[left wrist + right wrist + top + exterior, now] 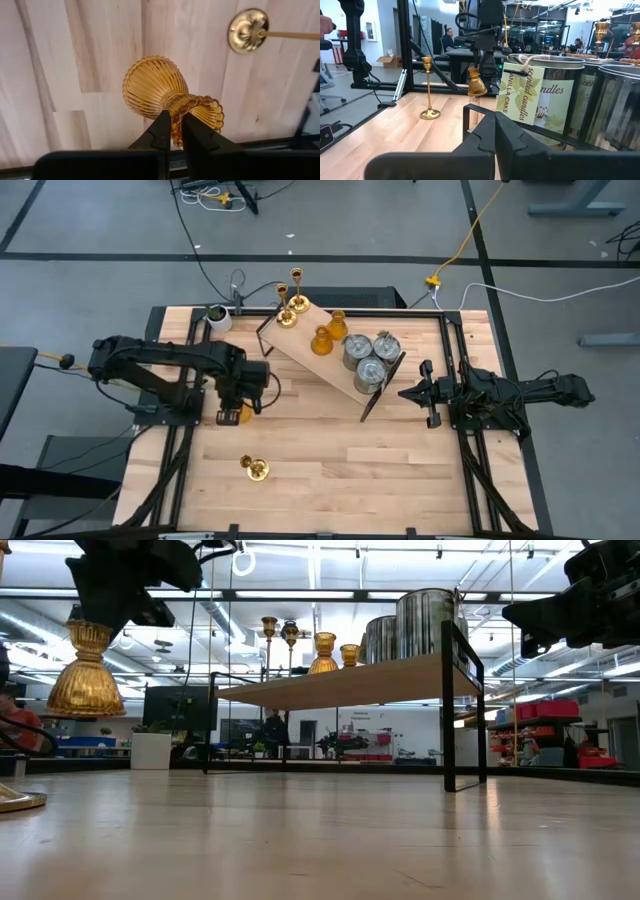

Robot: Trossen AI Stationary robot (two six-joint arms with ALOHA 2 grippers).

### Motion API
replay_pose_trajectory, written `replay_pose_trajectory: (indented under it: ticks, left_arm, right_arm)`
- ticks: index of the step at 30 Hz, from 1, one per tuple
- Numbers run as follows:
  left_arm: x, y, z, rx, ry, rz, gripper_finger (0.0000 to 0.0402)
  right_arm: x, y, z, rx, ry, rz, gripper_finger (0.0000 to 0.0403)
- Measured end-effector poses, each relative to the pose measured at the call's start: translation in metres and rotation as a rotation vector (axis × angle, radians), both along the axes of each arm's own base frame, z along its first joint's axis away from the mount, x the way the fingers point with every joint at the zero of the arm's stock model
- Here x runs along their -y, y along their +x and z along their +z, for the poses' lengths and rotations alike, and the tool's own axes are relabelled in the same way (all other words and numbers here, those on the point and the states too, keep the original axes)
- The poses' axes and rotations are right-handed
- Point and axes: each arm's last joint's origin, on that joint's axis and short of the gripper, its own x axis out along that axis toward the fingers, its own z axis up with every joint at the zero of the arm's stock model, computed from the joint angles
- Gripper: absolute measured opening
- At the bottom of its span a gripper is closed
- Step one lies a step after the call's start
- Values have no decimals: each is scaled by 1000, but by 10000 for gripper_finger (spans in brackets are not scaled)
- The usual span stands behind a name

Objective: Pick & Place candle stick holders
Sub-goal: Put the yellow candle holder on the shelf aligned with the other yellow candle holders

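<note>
My left hand (pixel 171 131) is pinching the amber glass holder (pixel 167 97) by its neck, hanging upright over bare counter (pixel 330 440), so the shelf (pixel 300 345) lies off toward the right arm.

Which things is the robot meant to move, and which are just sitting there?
For the job:
- amber glass holder, clamped in the left gripper, up off the table
- two amber glass holders on the shelf
- brass stick on the table
- two brass sticks on the shelf
- three silver tins

Just there:
- small white pot
- wooden shelf
- right gripper, shut, waiting
</note>
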Motion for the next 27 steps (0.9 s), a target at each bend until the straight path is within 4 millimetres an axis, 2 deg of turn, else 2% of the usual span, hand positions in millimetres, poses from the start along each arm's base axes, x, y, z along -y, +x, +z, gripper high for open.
replay_pose_trajectory:
  ticks: [4, 12, 17, 22, 27]
  left_arm:
    - [-9, 1, 7, 13, -28, 44, 33]
    - [-36, 16, 46, 172, 3, 107, 34]
    - [-55, 25, 66, 237, 12, 257, 33]
    - [-71, 37, 81, 310, 2, 331, 33]
    - [-86, 52, 87, 338, -38, 426, 34]
  right_arm:
    - [0, 0, 0, 0, 0, 0, 3]
    - [0, 0, 0, 0, 0, 0, 3]
    - [0, 0, 0, 0, 0, -1, 3]
    - [0, 0, 0, 0, 0, 0, 3]
    - [0, 0, 0, 0, 0, -1, 3]
